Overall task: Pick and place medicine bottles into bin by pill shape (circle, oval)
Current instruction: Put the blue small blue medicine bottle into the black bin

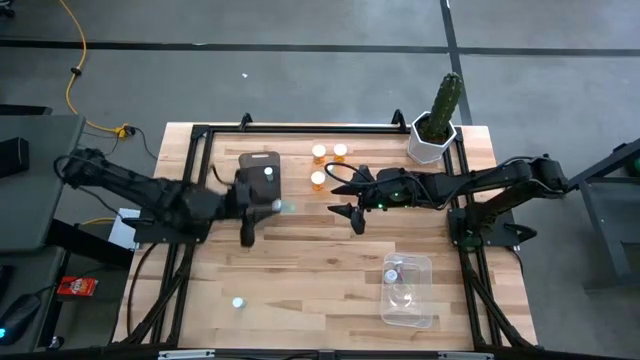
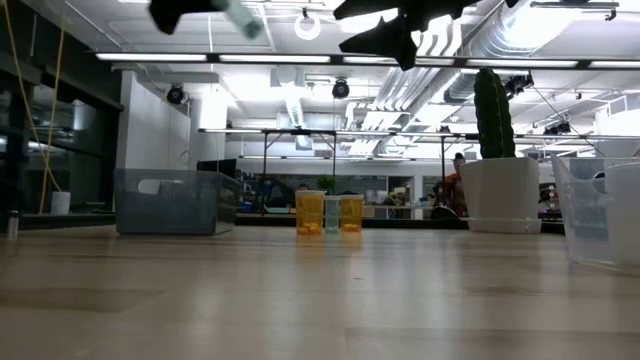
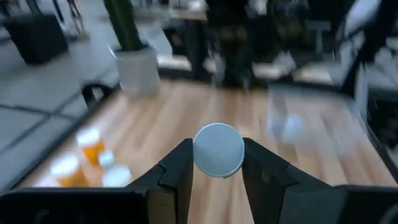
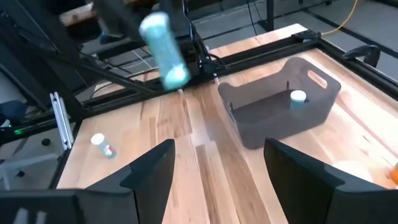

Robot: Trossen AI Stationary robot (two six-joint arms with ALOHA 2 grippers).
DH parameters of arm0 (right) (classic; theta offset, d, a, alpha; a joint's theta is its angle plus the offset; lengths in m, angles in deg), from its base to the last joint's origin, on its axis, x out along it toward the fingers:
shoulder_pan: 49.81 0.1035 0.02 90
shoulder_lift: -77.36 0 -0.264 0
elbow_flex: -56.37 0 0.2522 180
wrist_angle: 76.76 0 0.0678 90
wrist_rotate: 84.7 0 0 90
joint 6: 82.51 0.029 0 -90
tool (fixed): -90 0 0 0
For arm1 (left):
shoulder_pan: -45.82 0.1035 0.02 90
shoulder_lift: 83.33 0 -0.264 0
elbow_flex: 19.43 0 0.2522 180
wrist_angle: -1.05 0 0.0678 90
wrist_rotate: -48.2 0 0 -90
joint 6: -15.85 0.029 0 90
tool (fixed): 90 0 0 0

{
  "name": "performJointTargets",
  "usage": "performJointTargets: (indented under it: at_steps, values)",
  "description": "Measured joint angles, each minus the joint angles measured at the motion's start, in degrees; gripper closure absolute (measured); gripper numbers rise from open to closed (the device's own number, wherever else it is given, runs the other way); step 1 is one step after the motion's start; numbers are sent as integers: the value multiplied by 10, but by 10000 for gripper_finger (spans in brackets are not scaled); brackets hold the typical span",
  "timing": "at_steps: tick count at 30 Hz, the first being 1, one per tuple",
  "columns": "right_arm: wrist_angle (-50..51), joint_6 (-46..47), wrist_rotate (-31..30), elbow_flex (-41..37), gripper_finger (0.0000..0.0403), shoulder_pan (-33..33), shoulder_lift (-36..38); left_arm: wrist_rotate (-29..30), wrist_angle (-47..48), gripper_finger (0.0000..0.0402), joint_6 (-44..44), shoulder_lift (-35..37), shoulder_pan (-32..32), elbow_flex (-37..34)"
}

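My left gripper is high above the table's middle, just near of the grey bin, and is shut on a pale bottle with a light teal end. This bottle also shows in the right wrist view. The grey bin holds one pale bottle. My right gripper is open and empty, raised near the orange bottles, which stand upright on the table. One pale bottle stands near the front edge. Another is in the clear bin. My left gripper pinches the pale bottle by its sides between its two fingers. The fingers come level from the table's left, and the bottle lies along them, its round end facing back toward the wrist. The bottle is lifted clear of the table.
A tall green cactus in a white pot stands at the far right corner. A black frame runs along the table's far edge and sides. Bare wood lies between the two bins.
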Motion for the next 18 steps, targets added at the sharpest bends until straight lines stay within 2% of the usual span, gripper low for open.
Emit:
performJointTargets:
  at_steps: [3, 7, 18]
  values:
    - [-8, 0, 0, 0, 163, 0, 0, -54, -89, 300, 20, -14, 51, 0]
    - [-11, -1, 0, 0, 163, 0, 0, -115, -142, 300, 19, -44, 87, -1]
    - [-11, -5, 0, 0, 163, 0, 0, -127, -146, 300, 16, -81, 92, -1]
